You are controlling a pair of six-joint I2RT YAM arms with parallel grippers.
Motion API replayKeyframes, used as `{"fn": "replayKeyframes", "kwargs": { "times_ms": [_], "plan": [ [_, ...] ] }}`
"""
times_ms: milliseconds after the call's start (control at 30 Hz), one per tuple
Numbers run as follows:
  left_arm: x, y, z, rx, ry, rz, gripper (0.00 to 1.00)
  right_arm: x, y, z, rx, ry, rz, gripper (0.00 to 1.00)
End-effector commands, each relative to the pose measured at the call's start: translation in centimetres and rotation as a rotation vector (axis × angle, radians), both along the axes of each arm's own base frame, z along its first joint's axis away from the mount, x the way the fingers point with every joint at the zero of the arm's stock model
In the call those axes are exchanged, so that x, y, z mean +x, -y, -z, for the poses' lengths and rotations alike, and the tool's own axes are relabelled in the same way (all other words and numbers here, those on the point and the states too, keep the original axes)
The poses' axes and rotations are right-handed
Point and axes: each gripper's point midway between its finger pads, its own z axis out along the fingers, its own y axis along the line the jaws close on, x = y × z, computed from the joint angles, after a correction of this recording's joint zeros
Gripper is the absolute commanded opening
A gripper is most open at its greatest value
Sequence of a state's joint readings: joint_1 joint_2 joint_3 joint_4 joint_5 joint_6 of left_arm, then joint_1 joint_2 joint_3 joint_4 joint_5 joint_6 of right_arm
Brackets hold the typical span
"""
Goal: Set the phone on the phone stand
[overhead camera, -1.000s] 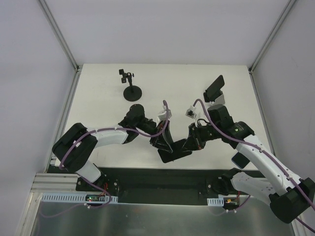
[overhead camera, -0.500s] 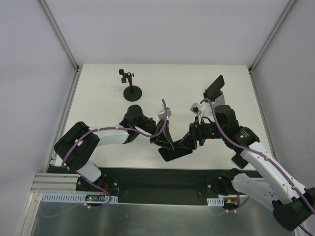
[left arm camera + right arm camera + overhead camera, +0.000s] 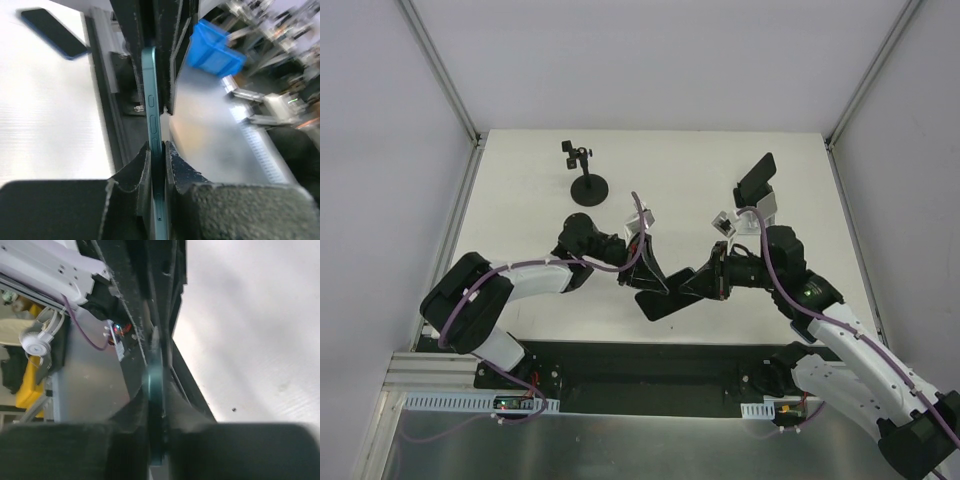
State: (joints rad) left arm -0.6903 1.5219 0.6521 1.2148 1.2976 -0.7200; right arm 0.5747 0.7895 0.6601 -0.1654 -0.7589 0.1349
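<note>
At left hand (image 3: pixel 157 152): one phone (image 3: pixel 150 90), clamped edge-on.

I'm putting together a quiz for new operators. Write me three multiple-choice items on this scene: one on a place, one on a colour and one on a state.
1. Where on the table is the black stand?
A. back left
B. front right
C. centre front

2. What colour is the edge of the phone as the left wrist view shows it?
A. red
B. white
C. teal

3. What state is the left hand in?
A. wide open and empty
B. shut on the phone
C. out of view

Answers:
1 A: in the top view the stand's round base sits toward the far left of the table, away from both arms.
2 C: the thin edge running up between the fingers is teal.
3 B: both fingers press against the phone's faces with no gap.
</note>
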Motion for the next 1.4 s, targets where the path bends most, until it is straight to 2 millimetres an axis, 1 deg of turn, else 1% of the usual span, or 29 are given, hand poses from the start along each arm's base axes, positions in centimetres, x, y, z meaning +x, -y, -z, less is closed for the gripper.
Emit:
{"fn": "replayKeyframes", "kwargs": {
  "times_ms": [0,33,67,100,133,167,200,233,267,300,333,367,400,433,467,500,533,567,600,633,667,733,767,833,867,933,967,1033,1367],
  "plan": [
    [1.3,0.5,-3.0,-0.084,0.075,-0.053,0.0,1.3,-0.6,-2.2,0.076,0.054,0.045,0.01],
    [2.9,0.2,-3.2,-0.07,0.06,-0.106,0.03,2.2,-0.4,-2.2,0.063,0.07,0.102,0.01],
    [4.6,0.3,-4.2,-0.072,0.065,-0.152,0.28,2.7,0.0,-2.3,0.054,0.076,0.143,0.01],
    [6.1,0.1,-3.7,-0.01,-0.014,-0.205,0.36,4.6,0.9,-2.0,0.007,0.109,0.256,0.01],
    [8.1,-0.2,-4.3,0.0,-0.033,-0.283,0.43,5.1,1.8,-2.0,-0.043,0.104,0.311,0.01],
    [10.9,-0.9,-5.6,-0.001,-0.024,-0.37,0.62,6.0,2.8,-2.0,-0.084,0.112,0.374,0.01],
    [12.4,-1.5,-5.7,0.033,-0.069,-0.429,0.67,7.7,4.5,-1.7,-0.149,0.13,0.496,0.01],
    [14.3,-1.9,-6.5,0.034,-0.082,-0.511,0.73,8.0,5.8,-0.8,-0.23,0.116,0.536,0.01],
    [16.5,-2.7,-8.8,0.01,-0.057,-0.578,0.79,9.1,6.9,-2.1,-0.256,0.144,0.592,0.01],
    [17.6,-2.9,-9.9,0.008,-0.043,-0.609,0.83,10.2,8.6,-2.4,-0.319,0.159,0.674,0.0],
    [18.8,-3.1,-9.5,0.062,-0.078,-0.655,0.84,10.8,9.7,-1.1,-0.425,0.147,0.672,0.0],
    [20.2,-3.1,-12.1,0.024,0.058,-0.689,0.84,12.3,11.6,-2.9,-0.457,0.18,0.733,0.0],
    [21.3,-3.1,-12.4,0.032,0.09,-0.726,0.86,13.0,12.7,-2.9,-0.499,0.172,0.747,0.01],
    [22.3,-3.0,-12.3,0.04,0.114,-0.745,0.87,13.8,13.4,-1.8,-0.565,0.148,0.723,0.0],
    [23.0,-3.0,-13.0,0.029,0.172,-0.748,0.87,15.0,15.2,-2.1,-0.579,0.126,0.77,0.0],
    [23.5,-3.1,-12.7,0.036,0.185,-0.745,0.87,15.8,15.4,-3.2,-0.558,0.125,0.767,0.0],
    [24.0,-3.0,-11.5,0.059,0.179,-0.729,0.87,16.8,15.7,-2.7,-0.566,0.087,0.755,0.0],
    [23.8,-3.1,-10.4,0.084,0.197,-0.693,0.88,17.7,17.1,-2.8,-0.575,0.084,0.771,0.0],
    [24.0,-3.3,-9.4,0.101,0.198,-0.691,0.89,18.4,17.0,-4.0,-0.543,0.097,0.749,0.0],
    [24.0,-3.4,-8.5,0.116,0.201,-0.697,0.9,19.3,17.4,-3.1,-0.565,0.054,0.736,0.0],
    [23.8,-3.6,-6.6,0.143,0.196,-0.698,0.9,20.0,18.3,-3.0,-0.576,0.036,0.758,0.0],
    [23.3,-3.9,-5.6,0.152,0.199,-0.699,0.9,21.8,18.5,-3.6,-0.585,0.049,0.76,0.0],
    [22.9,-4.1,-4.3,0.168,0.188,-0.696,0.9,22.4,18.7,-3.9,-0.588,0.06,0.764,0.01],
    [22.4,-4.3,-4.5,0.16,0.214,-0.696,0.9,23.8,19.5,-4.1,-0.635,0.057,0.775,0.0],
    [22.1,-4.4,-4.0,0.168,0.23,-0.692,0.9,24.1,19.9,-4.0,-0.663,0.051,0.775,0.0],
    [21.6,-4.8,-4.3,0.165,0.264,-0.695,0.9,24.7,21.1,-3.4,-0.738,0.035,0.782,0.0],
    [21.3,-5.0,-3.5,0.175,0.28,-0.694,0.9,24.8,21.4,-3.2,-0.752,0.031,0.784,0.0],
    [21.3,-5.4,-3.1,0.182,0.305,-0.71,0.9,25.2,21.8,-2.7,-0.761,0.023,0.779,0.0],
    [22.0,-4.9,-2.6,0.173,0.28,-0.715,0.89,27.3,21.8,0.4,-0.757,-0.018,0.752,0.0]
  ]
}}
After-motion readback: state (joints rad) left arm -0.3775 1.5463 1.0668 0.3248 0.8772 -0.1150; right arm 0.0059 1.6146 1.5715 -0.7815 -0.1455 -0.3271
